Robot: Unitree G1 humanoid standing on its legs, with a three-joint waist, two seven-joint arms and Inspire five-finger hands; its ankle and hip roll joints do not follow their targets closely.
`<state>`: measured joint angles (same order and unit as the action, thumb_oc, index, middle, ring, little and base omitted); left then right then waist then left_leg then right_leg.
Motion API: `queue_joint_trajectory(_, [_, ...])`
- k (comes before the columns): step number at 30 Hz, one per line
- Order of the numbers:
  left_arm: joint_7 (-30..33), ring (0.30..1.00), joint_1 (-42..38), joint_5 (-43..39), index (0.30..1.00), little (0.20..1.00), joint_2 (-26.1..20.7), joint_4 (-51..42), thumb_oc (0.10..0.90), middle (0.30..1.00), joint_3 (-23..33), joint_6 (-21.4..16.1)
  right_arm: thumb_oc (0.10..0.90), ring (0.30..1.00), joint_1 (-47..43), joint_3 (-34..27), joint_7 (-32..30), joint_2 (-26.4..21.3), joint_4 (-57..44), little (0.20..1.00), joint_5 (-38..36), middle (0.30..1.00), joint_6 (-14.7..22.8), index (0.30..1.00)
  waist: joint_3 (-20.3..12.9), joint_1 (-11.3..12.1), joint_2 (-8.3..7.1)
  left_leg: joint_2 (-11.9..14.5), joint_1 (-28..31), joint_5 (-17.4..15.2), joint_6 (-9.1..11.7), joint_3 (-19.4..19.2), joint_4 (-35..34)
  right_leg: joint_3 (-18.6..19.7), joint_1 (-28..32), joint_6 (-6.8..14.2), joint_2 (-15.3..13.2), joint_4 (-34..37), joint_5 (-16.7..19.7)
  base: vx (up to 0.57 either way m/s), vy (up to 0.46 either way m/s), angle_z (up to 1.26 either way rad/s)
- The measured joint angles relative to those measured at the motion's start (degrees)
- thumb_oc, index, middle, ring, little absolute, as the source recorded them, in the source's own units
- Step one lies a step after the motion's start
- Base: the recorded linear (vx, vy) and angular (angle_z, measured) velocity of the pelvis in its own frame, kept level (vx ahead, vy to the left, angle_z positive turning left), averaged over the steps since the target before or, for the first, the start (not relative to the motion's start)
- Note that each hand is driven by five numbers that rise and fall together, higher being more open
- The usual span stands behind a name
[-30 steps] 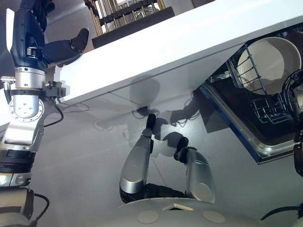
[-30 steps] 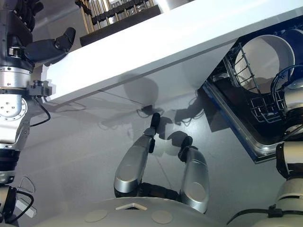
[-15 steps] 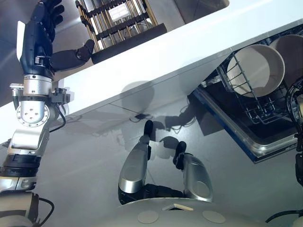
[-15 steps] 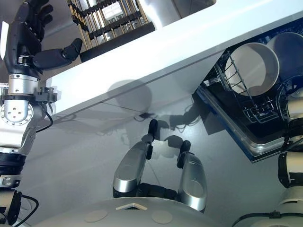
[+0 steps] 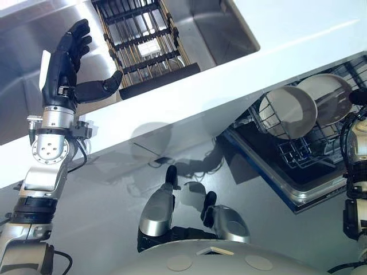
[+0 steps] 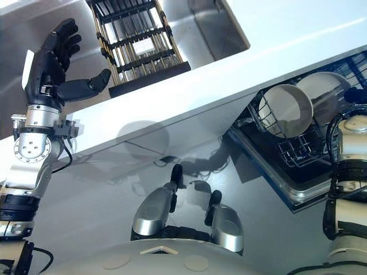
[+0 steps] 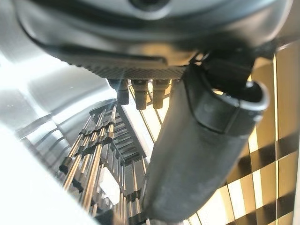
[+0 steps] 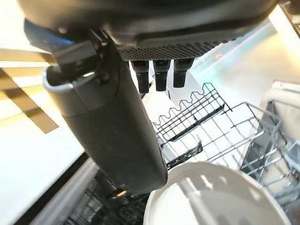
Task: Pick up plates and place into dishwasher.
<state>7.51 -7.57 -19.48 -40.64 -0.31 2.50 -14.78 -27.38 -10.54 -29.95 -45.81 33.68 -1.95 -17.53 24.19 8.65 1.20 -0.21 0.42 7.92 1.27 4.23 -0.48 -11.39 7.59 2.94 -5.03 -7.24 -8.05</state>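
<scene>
Left hand, raised at ten o'clock with fingers straight and thumb spread, holds nothing; it hovers beside the dish rack standing in the steel sink at twelve o'clock. No plate can be made out in that rack. Right hand, fingers extended and empty, hangs over the dishwasher rack at three o'clock, where two white plates stand on edge, one behind the other. Judged from this, loading is under way. White countertop crosses the field diagonally; grey floor lies below.
</scene>
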Motion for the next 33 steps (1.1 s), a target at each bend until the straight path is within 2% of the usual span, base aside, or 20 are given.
queue_joint_trajectory(1, [-0.16,0.9,0.94,0.17,0.9,0.9,0.35,0.0,0.8,0.9,0.0,0.04,0.8,0.9,1.61,0.02,0.52,0.81,-0.73,0.9,0.0,0.9,0.02,0.9,-1.71,0.01,-0.17,-0.06,0.03,-0.13,-0.17,-0.05,-0.25,0.0,0.55,0.23,-0.12,1.36,0.56,0.01,0.051,0.0])
queue_joint_trajectory(5, [-0.24,0.9,2.45,0.6,0.9,0.9,0.87,0.02,0.8,0.9,0.04,0.09,0.8,0.9,4.15,-0.01,0.13,3.92,-1.38,0.9,-0.42,0.9,0.15,0.9,-4.07,-0.3,-0.7,-0.78,2.32,0.03,-0.52,-0.79,-2.1,0.17,3.38,0.75,-0.34,4.56,1.71,-0.01,0.072,-0.03])
queue_joint_trajectory(8, [-0.28,0.9,3.33,1.14,0.9,0.9,1.65,0.02,0.8,0.9,0.21,0.08,0.8,0.9,7.29,-0.8,-2.73,6.9,-2.19,0.9,-4.44,0.9,2.2,0.9,-5.32,-0.32,-0.94,-0.97,4.04,0.09,-0.72,-1.43,-3.32,1.02,5.0,0.96,-0.45,6.3,2.32,-0.03,0.107,-0.1])
queue_joint_trajectory(11, [-0.21,0.9,5.03,1.44,0.9,0.9,2.21,0.06,0.8,0.9,0.27,0.03,0.8,0.9,10.55,-2.78,-5.19,11.31,-3.89,0.9,-10.46,0.9,5.8,0.9,-6.9,-1.06,-1.02,-0.93,4.41,0.16,-0.83,-2.22,-4.11,1.64,5.03,1.02,-0.46,6.83,2.56,-0.07,0.109,-0.12])
queue_joint_trajectory(15, [-0.13,0.9,7.31,1.67,0.9,0.9,4.3,0.69,0.8,0.9,0.93,-0.11,0.8,0.9,15.12,-4.72,-5.11,17.67,-5.11,0.9,-20.56,0.9,10.22,0.9,-8.74,-2.56,-1.1,-1.0,5.3,0.01,-0.93,-2.9,-4.58,2.84,5.93,1.14,-0.52,8.16,3.11,-0.03,0.079,-0.11])
queue_joint_trajectory(18, [-0.13,0.9,7.72,2.31,0.9,0.9,5.94,1.93,0.8,0.9,1.61,-0.14,0.8,0.9,18.38,-4.88,-1.53,21.97,-5.16,0.9,-26.62,0.9,14.81,0.9,-9.67,-3.82,-1.13,-0.87,5.64,-0.09,-0.87,-3.45,-4.59,3.05,6.11,1.08,-0.45,8.31,3.24,-0.02,0.06,-0.07])
queue_joint_trajectory(21, [-0.35,0.9,8.33,2.49,0.9,0.9,6.65,1.95,0.8,0.9,2.15,-0.18,0.8,0.9,21.84,-4.2,1.23,24.88,-5.94,0.9,-27.24,0.9,17.65,0.9,-10.57,-4.53,-1.05,-0.73,5.95,-0.42,-0.85,-4.0,-4.61,3.39,6.19,1.09,-0.42,8.6,3.37,-0.01,0.028,-0.08])
queue_joint_trajectory(26, [-3.04,0.9,10.32,2.39,0.9,0.9,7.38,2.57,0.8,0.9,3.71,-0.24,0.8,0.9,24.82,-3.92,4.43,26.91,-5.87,0.9,-27.35,0.9,22.08,0.9,-12.69,-5.23,-1.02,-0.73,6.32,-0.62,-0.91,-4.94,-4.61,4.44,6.33,1.16,-0.5,9.17,3.73,0.03,0.013,-0.1])
queue_joint_trajectory(33, [-6.09,0.9,10.38,2.32,0.9,0.9,7.35,4.14,0.8,0.9,4.28,-0.23,0.8,0.9,25.11,-1.7,7.5,26.9,-5.24,0.9,-28.7,0.9,25.37,0.9,-13.76,-6.0,-0.33,-0.72,7.06,-0.81,-1.0,-5.47,-4.63,4.69,6.91,1.18,-0.63,9.19,3.73,0.03,0.01,-0.03])
